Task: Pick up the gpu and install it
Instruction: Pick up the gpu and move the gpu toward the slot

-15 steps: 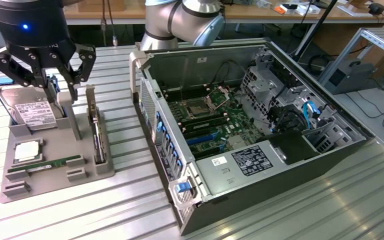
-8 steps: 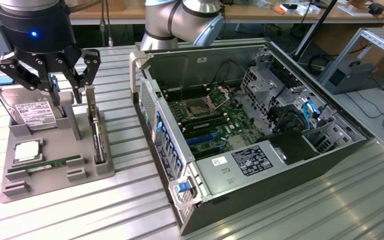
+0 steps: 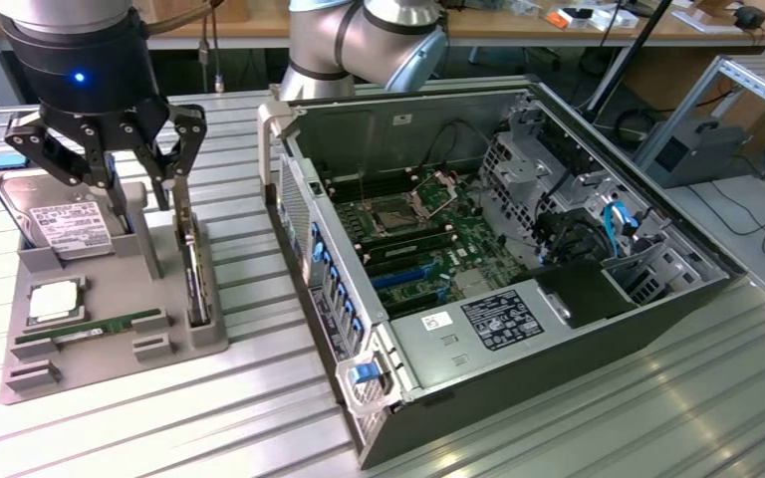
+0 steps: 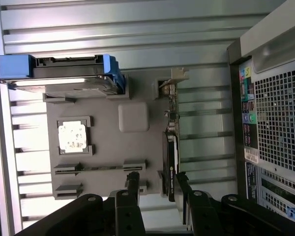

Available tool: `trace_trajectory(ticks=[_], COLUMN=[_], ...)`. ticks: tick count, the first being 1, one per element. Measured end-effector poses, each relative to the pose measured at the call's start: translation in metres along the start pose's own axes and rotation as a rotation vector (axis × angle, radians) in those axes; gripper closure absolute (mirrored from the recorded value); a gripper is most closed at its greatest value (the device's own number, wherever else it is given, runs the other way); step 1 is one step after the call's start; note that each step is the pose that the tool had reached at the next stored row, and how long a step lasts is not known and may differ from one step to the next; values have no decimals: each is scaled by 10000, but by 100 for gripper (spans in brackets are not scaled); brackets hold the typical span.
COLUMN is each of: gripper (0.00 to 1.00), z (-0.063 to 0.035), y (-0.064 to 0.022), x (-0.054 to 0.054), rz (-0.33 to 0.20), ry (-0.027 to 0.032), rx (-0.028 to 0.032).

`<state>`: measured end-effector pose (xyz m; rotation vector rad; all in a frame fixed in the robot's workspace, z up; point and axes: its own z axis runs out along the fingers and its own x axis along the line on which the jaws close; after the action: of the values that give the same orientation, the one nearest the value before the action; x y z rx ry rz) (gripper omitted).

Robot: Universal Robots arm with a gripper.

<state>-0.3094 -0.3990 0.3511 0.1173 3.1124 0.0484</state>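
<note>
Over the holder [image 3: 156, 249] at the exterior view's left — hovering, fingers [image 4: 133, 184] spread above the gpu [image 3: 194, 274] on edge — not yet gripped, nor installed in the case [image 3: 596, 378].

legible text: none | white label [image 3: 71, 227] on hard drive [image 3: 21, 191]: print not readable | black label [image 3: 502, 321] inside computer case [image 3: 556, 388]: white print not readable | small white sticker [image 3: 437, 321] beside it: not readable
</note>
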Motion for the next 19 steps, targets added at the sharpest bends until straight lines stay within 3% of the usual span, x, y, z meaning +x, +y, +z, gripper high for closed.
trace_trajectory(ticks=[11, 19], gripper=[58, 58], z=[81, 196], y=[-3, -8], x=[-5, -22], rz=[-1, -1], ry=[-1, -1], rx=[0, -1])
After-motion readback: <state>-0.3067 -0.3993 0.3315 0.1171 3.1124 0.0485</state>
